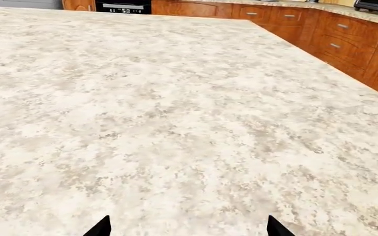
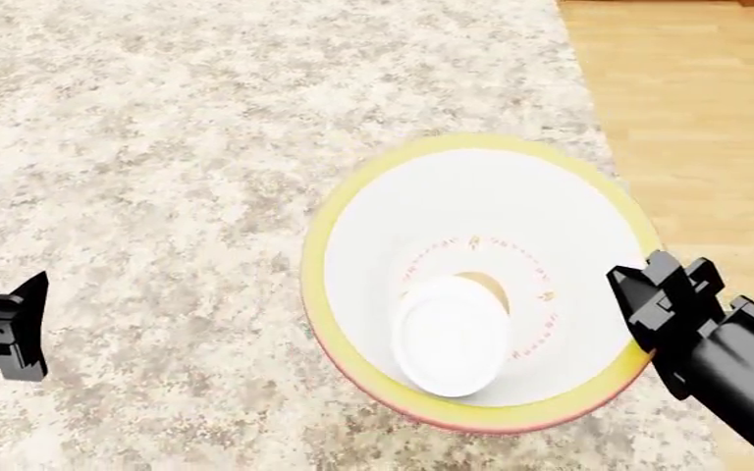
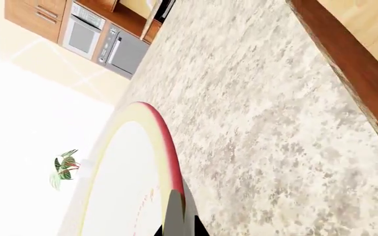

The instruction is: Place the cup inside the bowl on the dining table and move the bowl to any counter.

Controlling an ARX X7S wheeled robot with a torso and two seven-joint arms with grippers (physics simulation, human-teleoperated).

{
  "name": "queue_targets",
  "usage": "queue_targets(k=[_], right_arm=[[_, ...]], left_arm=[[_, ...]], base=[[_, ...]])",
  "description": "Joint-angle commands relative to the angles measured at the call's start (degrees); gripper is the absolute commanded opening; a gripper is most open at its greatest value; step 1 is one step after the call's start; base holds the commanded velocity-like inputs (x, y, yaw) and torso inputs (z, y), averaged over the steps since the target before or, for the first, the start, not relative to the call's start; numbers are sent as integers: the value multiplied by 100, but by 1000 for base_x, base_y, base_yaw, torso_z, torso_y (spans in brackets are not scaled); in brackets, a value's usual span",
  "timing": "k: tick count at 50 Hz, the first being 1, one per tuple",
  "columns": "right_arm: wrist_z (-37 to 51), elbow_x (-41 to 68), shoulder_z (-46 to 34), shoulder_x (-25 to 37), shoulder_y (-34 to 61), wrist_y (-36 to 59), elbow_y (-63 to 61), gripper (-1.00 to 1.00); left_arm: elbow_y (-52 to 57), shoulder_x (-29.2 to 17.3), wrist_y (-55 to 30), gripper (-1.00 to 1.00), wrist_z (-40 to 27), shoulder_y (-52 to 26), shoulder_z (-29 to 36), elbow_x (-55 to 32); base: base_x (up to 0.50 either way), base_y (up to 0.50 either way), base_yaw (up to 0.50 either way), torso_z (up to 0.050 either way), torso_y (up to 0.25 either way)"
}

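I see the cup (image 2: 452, 336) sitting inside the bowl (image 2: 521, 196), its flat white lid facing up toward my head camera, just off the bowl's centre on the side nearest me. The bowl rests on the dining table (image 2: 154, 147), close to the edge that borders the wood floor (image 2: 691, 98). My right gripper (image 2: 650, 294) is at the bowl's rim on the floor side; in the right wrist view a fingertip (image 3: 174, 211) lies against the pink-red outer band (image 3: 166, 142), so I read it as clamped on the rim. My left gripper (image 1: 187, 227) hangs well apart from the bowl, over bare granite, its two black tips spread wide with nothing between them. Beyond the table the left wrist view shows wooden cabinets (image 1: 346, 39) under the counter (image 1: 346, 11).
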Motion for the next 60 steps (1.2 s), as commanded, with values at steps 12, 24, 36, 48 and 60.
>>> queue_targets(k=[12,24,36,48,60], right_arm=[[-84,87,73,-11,49,-106,-46,-100],[-68,63,93,-35,37,-186,-65,-100],[-72,3,40,-107,161,-248,54,-100],[-193,-88,-8,-110,164,-272,213,-100],[-212,-195,89,-43,-12,-441,86,-100]], left_arm=[[22,-44,50,100,-5,69,-50,-32],[45,-35,26,100,-39,18,-40,-59],[146,-144,-262,100,-170,-395,-50,-221],[192,-144,-229,100,-221,-314,-51,-207],[275,-177,-15,100,-174,-80,-80,-86]], base=[[-7,-500,0,0,1],[-9,-500,0,0,1],[-9,-500,0,1,0],[0,-500,0,0,1],[0,-500,0,0,0]])
